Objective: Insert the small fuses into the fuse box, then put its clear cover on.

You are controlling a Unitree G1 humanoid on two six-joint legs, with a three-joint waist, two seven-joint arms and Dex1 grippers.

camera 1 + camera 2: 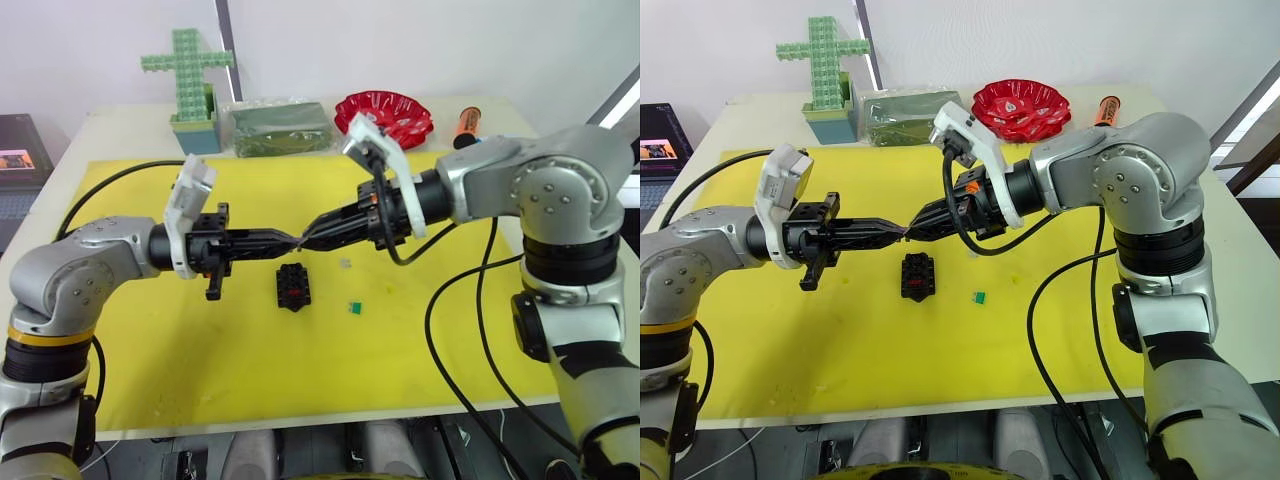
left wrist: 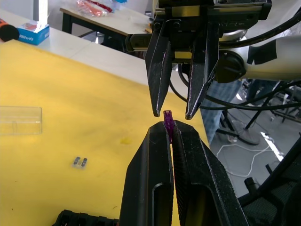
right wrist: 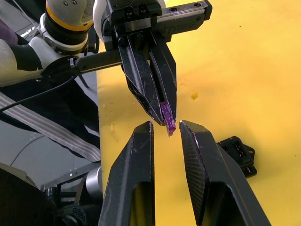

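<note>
Overhead, from head views: left tool [image 1: 292,241] and right tool [image 1: 306,240] tip to tip just above fuse box [image 1: 293,286] on yellow mat [image 1: 150,370]; green fuse [image 1: 354,307] lying near box. Left wrist: left tool clamped on purple fuse [image 2: 168,121]; clear cover [image 2: 20,120] well apart from box. Right wrist: right tool parted around same fuse.

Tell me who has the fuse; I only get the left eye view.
Observer: The left gripper is shut on a purple fuse, whose end sticks out past the tips.
Operator: Has the right one grabbed it?
Observer: No, the right gripper is open, with a finger on each side of that end, not touching.
Operator: Where's the cover?
Observer: The cover lies flat on the mat, apart from the box.
</note>
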